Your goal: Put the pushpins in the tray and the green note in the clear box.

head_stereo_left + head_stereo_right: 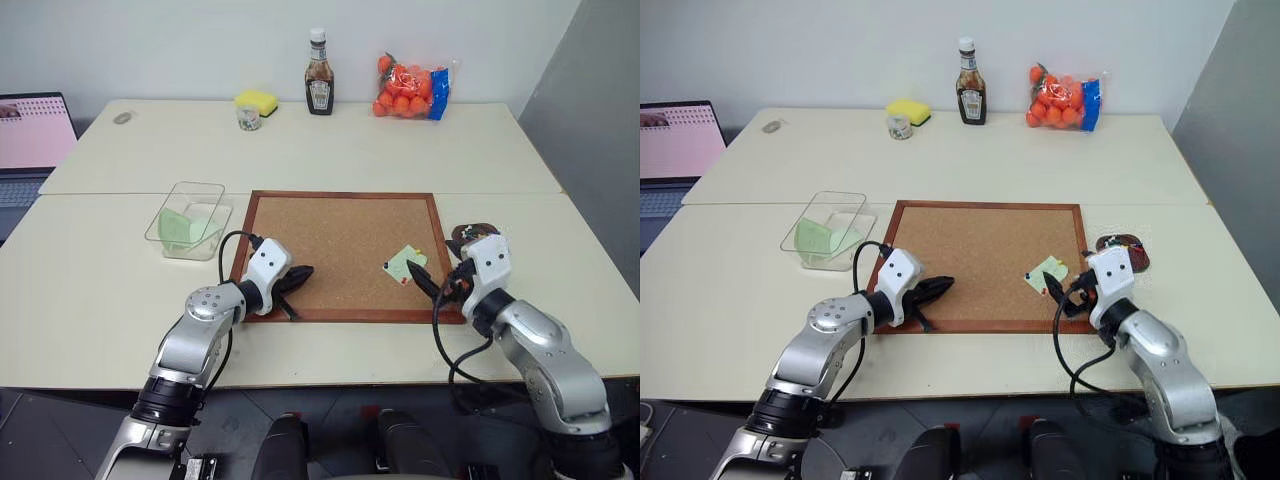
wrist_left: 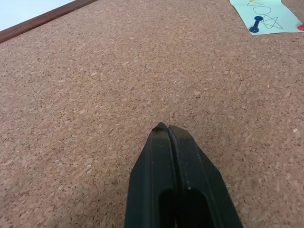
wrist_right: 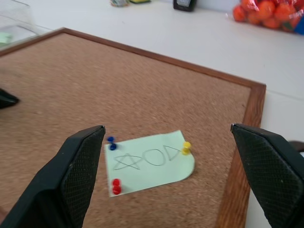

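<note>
The green note point(image 3: 149, 161) lies on the corkboard point(image 1: 340, 240) near its right edge, held by blue point(image 3: 111, 143), red point(image 3: 116, 186) and yellow point(image 3: 185, 147) pushpins. My right gripper point(image 1: 432, 272) hovers open just in front of the note, its fingers point(image 3: 80, 161) spread wider than the paper. The dark brown tray point(image 1: 1123, 245) sits on the table right of the board, behind that hand. My left gripper point(image 2: 167, 128) is shut on nothing, low over the board's near left part. The clear box point(image 1: 190, 218) stands left of the board with a mint-green paper inside.
Along the far table edge stand a sauce bottle point(image 1: 319, 75), a bag of oranges point(image 1: 410, 88), a yellow sponge point(image 1: 256, 100) and a small jar point(image 1: 248, 118). A laptop point(image 1: 30, 135) is at the far left. A seam crosses between the two tables behind the board.
</note>
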{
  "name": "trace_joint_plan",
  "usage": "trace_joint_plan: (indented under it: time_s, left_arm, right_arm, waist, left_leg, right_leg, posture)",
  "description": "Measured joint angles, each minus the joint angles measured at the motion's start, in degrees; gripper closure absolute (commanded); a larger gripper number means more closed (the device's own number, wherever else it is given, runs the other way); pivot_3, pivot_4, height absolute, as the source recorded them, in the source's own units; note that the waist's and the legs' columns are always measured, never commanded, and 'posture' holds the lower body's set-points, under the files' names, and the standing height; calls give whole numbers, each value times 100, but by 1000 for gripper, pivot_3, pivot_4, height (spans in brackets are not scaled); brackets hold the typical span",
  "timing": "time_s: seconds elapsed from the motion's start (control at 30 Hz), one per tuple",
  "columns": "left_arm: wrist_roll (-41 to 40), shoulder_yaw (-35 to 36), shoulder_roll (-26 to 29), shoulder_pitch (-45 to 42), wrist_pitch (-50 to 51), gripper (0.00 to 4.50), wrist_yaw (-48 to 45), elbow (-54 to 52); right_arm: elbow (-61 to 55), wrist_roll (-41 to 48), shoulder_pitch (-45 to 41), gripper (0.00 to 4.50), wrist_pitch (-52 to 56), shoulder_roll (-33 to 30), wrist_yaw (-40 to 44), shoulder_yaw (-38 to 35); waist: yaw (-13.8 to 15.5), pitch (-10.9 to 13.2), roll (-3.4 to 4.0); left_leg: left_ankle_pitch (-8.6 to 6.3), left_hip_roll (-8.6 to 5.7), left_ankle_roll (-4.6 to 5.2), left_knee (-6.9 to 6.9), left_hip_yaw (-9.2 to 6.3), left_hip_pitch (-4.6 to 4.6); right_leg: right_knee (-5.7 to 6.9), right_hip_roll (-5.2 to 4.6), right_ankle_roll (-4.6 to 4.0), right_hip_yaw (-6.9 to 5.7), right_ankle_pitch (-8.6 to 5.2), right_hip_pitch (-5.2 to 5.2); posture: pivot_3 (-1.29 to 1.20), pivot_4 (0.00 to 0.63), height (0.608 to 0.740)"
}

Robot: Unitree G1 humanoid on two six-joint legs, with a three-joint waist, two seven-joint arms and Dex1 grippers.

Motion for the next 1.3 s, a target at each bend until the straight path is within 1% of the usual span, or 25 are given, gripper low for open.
trace_joint_plan:
  time_s: [0.17, 0.47, 0.53, 0.57, 0.73, 0.83, 0.97, 1.0, 1.2, 1.3]
  left_arm:
    - [27, -20, 6, 9, -1, 4489, 5, -25]
    - [83, -49, -7, 18, 8, 4489, 24, -74]
    - [85, -53, -10, 19, 14, 4500, 30, -83]
    - [87, -53, -9, 19, 21, 4500, 33, -88]
    - [94, -70, -9, 27, 44, 4500, 59, -143]
    - [95, -80, -8, 30, 58, 4500, 60, -165]
    - [96, -99, -7, 30, 91, 4500, 63, -187]
    - [96, -100, -7, 30, 102, 4500, 63, -189]
    - [96, -108, -7, 50, 148, 4500, 73, -245]
    - [96, -115, -7, 64, 153, 4500, 94, -258]
  right_arm:
    - [682, -65, -514, 0, 242, 3, 0, 56]
    - [1505, -352, -961, 0, 53, 22, 140, 314]
    - [1603, -441, -1011, 361, -31, 44, 145, 321]
    - [1670, -454, -1038, 461, -58, 59, 145, 322]
    - [1853, -521, -1124, 1524, -104, 87, 149, 324]
    - [1907, -570, -1143, 2038, -132, 87, 169, 332]
    - [2058, -683, -1190, 2911, -159, 112, 162, 423]
    - [2071, -691, -1204, 3217, -163, 128, 161, 429]
    - [2116, -729, -1248, 4455, -188, 186, 146, 429]
    - [2117, -731, -1254, 4487, -192, 188, 151, 425]
  waist:
    - [-1, -2, 4]
    - [0, -3, 5]
    - [0, -3, 5]
    - [0, -3, 5]
    - [0, -3, 5]
    - [0, -3, 5]
    - [0, -3, 5]
    - [-1, -3, 5]
    - [-1, -3, 5]
    - [-1, -3, 5]
  left_leg:
    - [0, 0, 0, -1, 1, 0]
    - [0, -1, 0, -1, 2, -1]
    - [0, -1, 0, -2, 2, -1]
    - [0, -1, 0, -2, 2, -1]
    - [0, -1, 0, -1, 2, -1]
    - [0, -1, 0, -2, 1, -1]
    - [0, -1, 0, -2, 2, -1]
    - [0, -1, 0, -2, 2, -1]
    - [0, -1, 0, -2, 1, -1]
    - [0, -1, 0, -2, 2, -1]
  right_leg:
    - [0, 0, -1, 0, 0, 0]
    - [-1, -1, -1, 1, 0, 0]
    - [-1, -1, -1, 0, 0, 0]
    - [-1, -1, -1, 0, 0, 0]
    - [-1, -1, -11, 1, 6, 0]
    - [-1, -1, -11, 0, 6, 0]
    - [-1, -1, -10, 0, 6, 0]
    - [-1, -1, -10, 0, 5, 0]
    - [-2, -1, -10, 0, 6, 0]
    - [-2, -1, -10, 0, 5, 0]
  posture:
    - [0, 150, 740]
    - [0, 150, 740]
    - [0, 150, 740]
    - [0, 150, 740]
    - [0, 150, 740]
    - [0, 150, 740]
    - [0, 150, 740]
    - [0, 150, 740]
    - [0, 150, 740]
    - [0, 150, 740]
